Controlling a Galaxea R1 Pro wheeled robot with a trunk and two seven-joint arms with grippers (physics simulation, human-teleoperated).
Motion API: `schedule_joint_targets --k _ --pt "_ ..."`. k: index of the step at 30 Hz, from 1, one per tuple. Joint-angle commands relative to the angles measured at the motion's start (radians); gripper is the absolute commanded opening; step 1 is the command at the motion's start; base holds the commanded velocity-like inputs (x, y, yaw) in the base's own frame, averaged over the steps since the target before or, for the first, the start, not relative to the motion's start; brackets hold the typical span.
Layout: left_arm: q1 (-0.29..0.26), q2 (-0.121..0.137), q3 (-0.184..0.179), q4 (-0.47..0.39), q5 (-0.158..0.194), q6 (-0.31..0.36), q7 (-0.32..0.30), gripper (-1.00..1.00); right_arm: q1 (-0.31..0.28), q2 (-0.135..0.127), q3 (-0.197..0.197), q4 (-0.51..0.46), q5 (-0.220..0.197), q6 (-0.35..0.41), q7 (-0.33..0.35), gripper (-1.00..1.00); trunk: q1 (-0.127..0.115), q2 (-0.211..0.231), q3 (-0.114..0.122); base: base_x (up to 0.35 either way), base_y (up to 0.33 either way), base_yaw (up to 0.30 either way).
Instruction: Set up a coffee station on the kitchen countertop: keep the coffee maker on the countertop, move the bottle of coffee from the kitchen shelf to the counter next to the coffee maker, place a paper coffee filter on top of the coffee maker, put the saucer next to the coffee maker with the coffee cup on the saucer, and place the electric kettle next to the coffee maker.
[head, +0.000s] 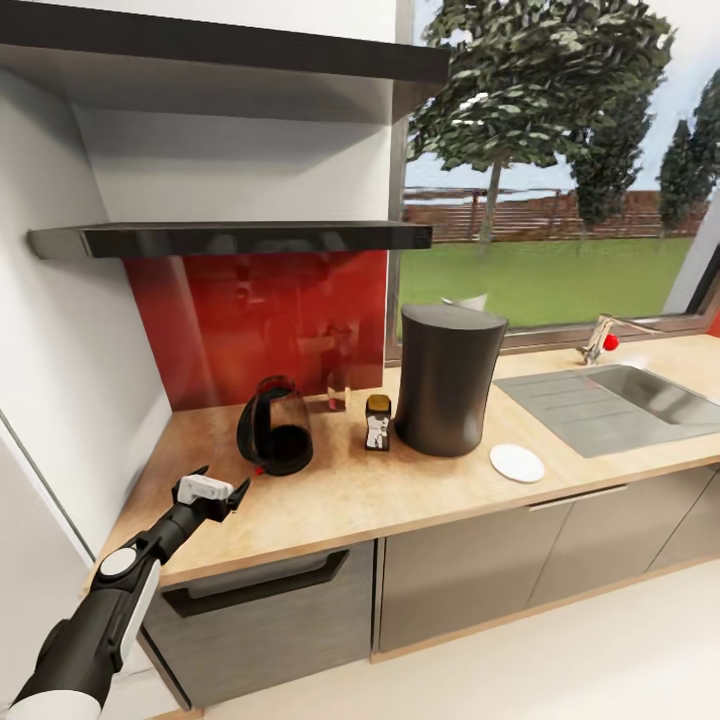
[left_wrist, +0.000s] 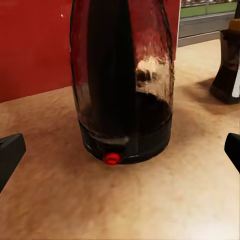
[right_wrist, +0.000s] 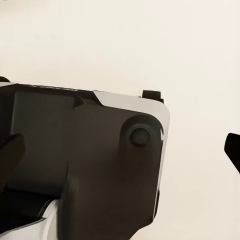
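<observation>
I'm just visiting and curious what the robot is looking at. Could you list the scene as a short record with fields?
place: kitchen countertop
tallest item: coffee maker
beside it: bottle of coffee on one side, saucer on the other
near the red wall panel: electric kettle, upright
left tool: open, empty, pointed at the kettle, apart from it
right tool: open, holds nothing

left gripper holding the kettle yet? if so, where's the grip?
No. The left gripper is open and empty, short of the electric kettle, which stands free on the kitchen countertop. Right gripper: open, nothing held.
</observation>
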Motion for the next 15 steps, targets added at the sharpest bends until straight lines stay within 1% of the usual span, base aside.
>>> schedule_joint_targets --k 1,3,7,10,15 --pt "-0.001 0.000 0.002 0.000 -0.003 -0.006 -0.004 1.00 -0.001 0.000 0.008 0.001 -0.010 -0.003 0.004 1.00 0.001 -0.002 -0.002 0.226 0.000 0.000" --pt "-0.001 0.000 0.002 0.001 0.017 -0.006 -0.002 1.00 -0.001 0.000 0.008 0.001 -0.010 -0.003 0.004 1.00 0.001 -0.002 -0.002 0.272 0.000 0.000" --pt "-0.001 -0.001 0.001 0.001 0.032 -0.009 -0.001 1.00 -0.001 0.000 0.008 0.001 -0.010 -0.003 0.004 1.00 0.001 -0.002 -0.002 0.252 0.000 0.000" --pt "0.000 -0.001 0.000 -0.001 0.035 -0.013 0.001 1.00 -0.001 0.000 0.008 0.001 -0.010 -0.003 0.004 1.00 0.001 -0.002 -0.002 0.080 0.000 0.000" --pt "0.000 -0.002 0.000 -0.001 0.036 -0.014 0.012 1.00 -0.001 0.000 0.008 0.001 -0.010 -0.003 0.004 1.00 0.001 -0.002 -0.002 0.021 0.000 0.000"
